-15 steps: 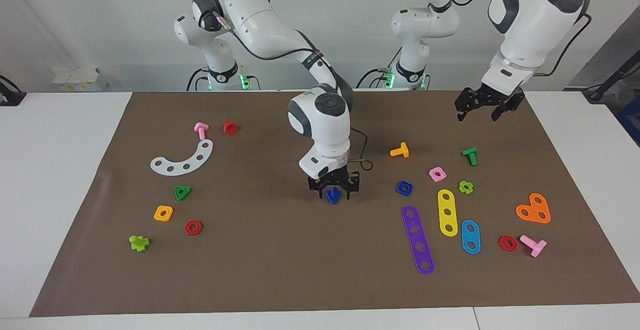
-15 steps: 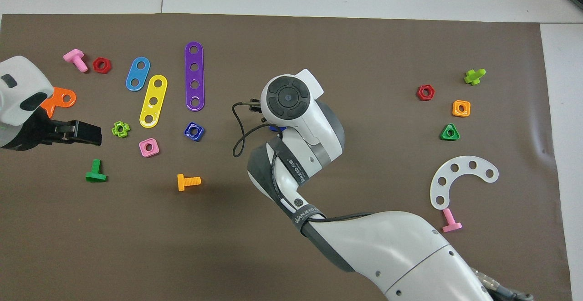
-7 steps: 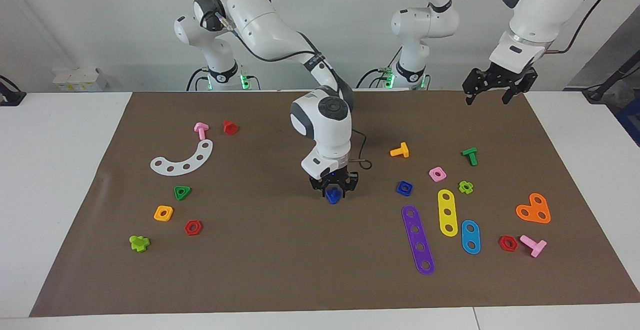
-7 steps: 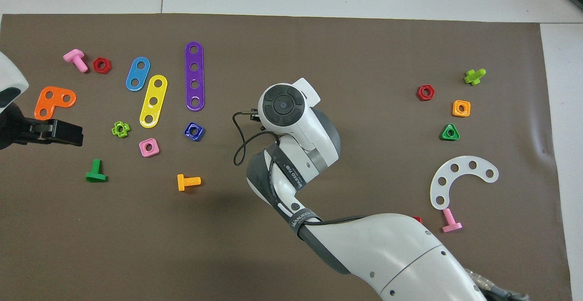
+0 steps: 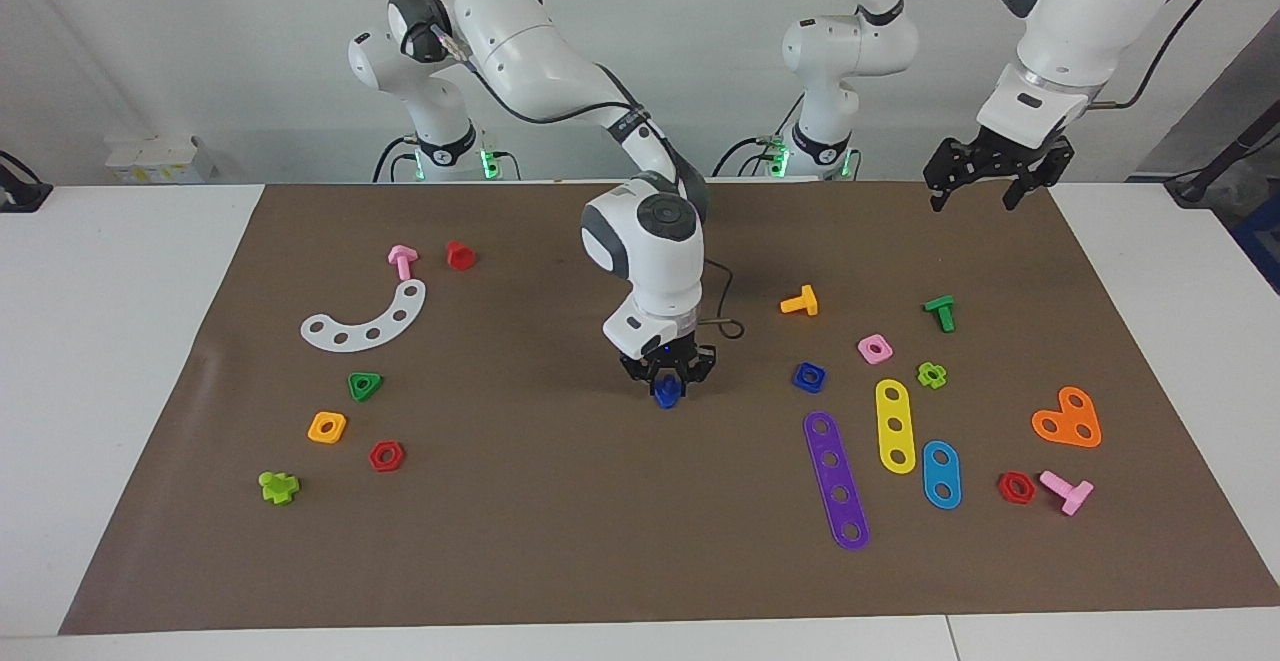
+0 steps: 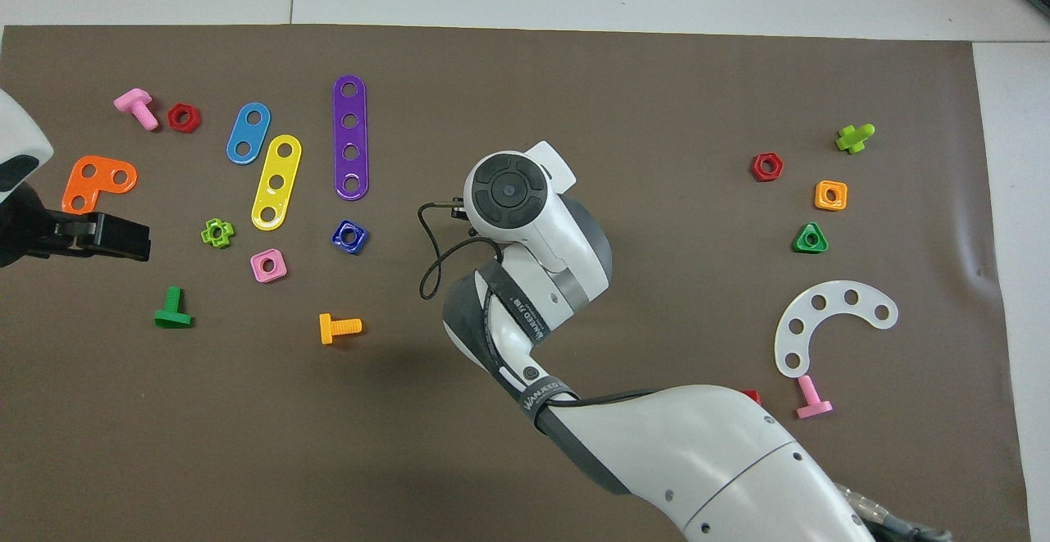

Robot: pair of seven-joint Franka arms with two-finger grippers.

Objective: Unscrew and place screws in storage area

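Right pincer [image 5: 667,382], lowered at mid-tabletop on the brown paper mat [image 5: 560,541], with its fingers drawn in against the small dark-blue plastic bolt [image 5: 667,397] that shows just beneath their tips; whether the bolt rests on the mat or is lifted clear cannot be told, and in the overhead view the arm's white wrist hides both bolt and fingers. The matching dark-blue square plastic nut [image 5: 809,376] lies on the mat beside this pincer, toward the left arm's end. Left pincer [image 5: 987,188], jaws apart and empty, hangs over the mat's edge at its own end, its arm cut off by the overhead frame.
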